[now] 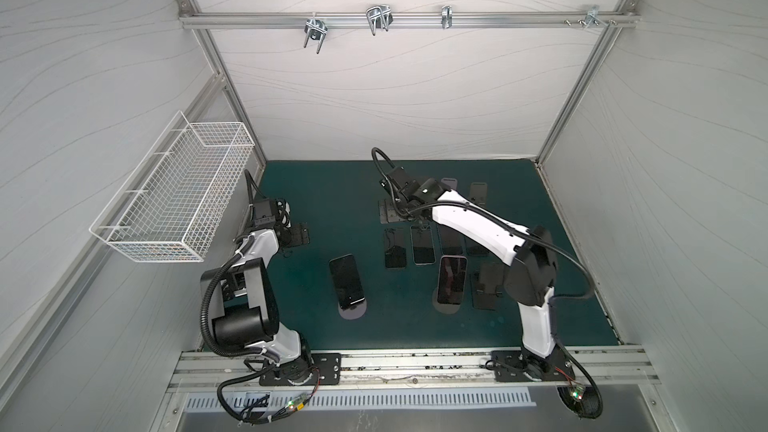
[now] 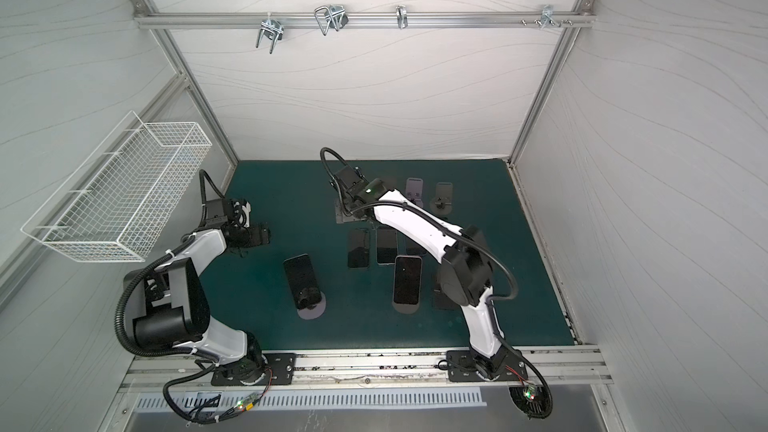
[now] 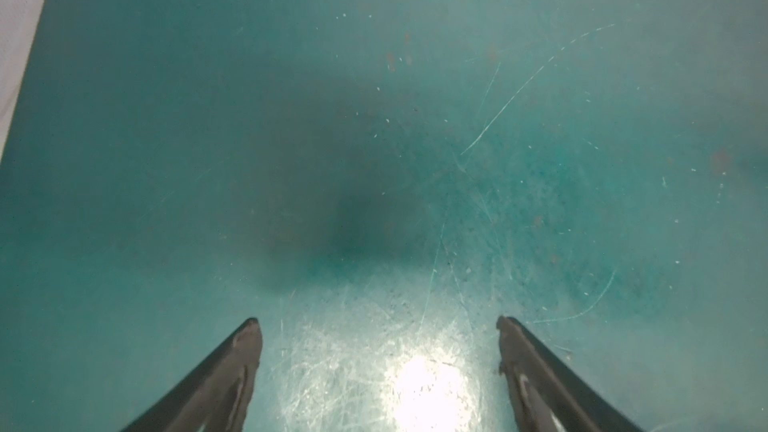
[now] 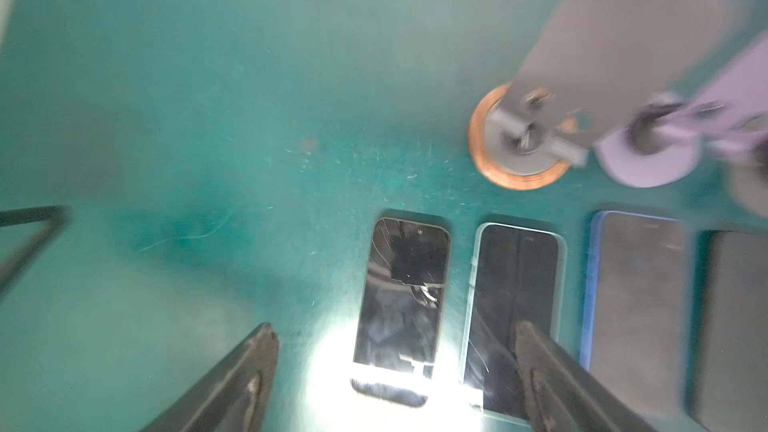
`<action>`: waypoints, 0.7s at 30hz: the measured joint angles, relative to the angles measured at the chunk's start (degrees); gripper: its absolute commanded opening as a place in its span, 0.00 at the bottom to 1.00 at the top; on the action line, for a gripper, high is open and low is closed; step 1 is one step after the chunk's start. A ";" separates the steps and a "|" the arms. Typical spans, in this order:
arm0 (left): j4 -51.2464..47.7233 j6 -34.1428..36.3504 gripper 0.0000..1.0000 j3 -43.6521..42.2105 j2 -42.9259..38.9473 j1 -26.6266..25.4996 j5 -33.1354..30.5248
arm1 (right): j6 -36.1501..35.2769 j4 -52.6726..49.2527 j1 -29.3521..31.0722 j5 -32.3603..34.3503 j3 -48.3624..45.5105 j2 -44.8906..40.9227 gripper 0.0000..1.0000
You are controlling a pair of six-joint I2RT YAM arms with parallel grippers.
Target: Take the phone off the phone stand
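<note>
Phone (image 1: 347,280) is left on its stand (image 1: 353,312) near the front, likewise a second phone (image 1: 452,280). Four flat phones (image 1: 422,245) are laid behind. Right gripper (image 4: 395,332) and left gripper (image 3: 378,326) jaws are spread, empty.

Rendered grey stand (image 4: 623,31) and lilac stand (image 4: 640,168) blurred in right wrist view; cropped dark phone (image 4: 735,326) at frame edge.

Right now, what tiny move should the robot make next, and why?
Probably move the right gripper to the right. The jaws are open and empty above the flat phones, and the propped phone on that side looks like the nearest one not yet taken off.
</note>
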 measured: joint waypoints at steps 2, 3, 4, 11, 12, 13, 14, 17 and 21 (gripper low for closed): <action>0.00 -0.04 0.89 0.00 0.00 0.00 -0.02 | -0.68 -0.07 0.00 0.90 -3.45 -4.61 0.92; 0.00 -0.11 0.89 0.00 0.00 0.00 -0.07 | -0.96 -0.17 0.00 1.55 -5.53 -6.97 0.93; 0.00 -0.13 0.89 0.00 0.00 0.00 -0.13 | -1.11 -0.35 -0.09 1.92 -7.89 -9.35 0.93; 0.00 -0.13 0.89 0.00 0.00 0.00 -0.22 | -2.23 -2.49 -5.57 2.08 -23.80 -24.98 0.93; 0.02 -0.13 0.89 0.00 0.00 0.00 -0.20 | -2.40 -2.97 -7.41 1.77 -25.94 -27.80 0.93; 0.02 -0.13 0.89 0.00 0.00 0.00 -0.20 | -2.56 -3.02 -9.38 1.14 -27.93 -30.51 0.93; 0.02 -0.13 0.89 0.00 0.00 0.00 -0.20 | -2.71 -3.21 -11.37 0.42 -29.59 -33.03 0.93; 0.00 -0.13 0.89 0.00 0.00 0.00 -0.20 | -3.65 -3.43 -18.08 -2.21 -34.25 -40.61 0.93; 0.02 -0.13 0.89 0.00 0.00 0.00 -0.20 | -5.44 -4.22 -25.11 -5.51 -39.67 -46.95 0.93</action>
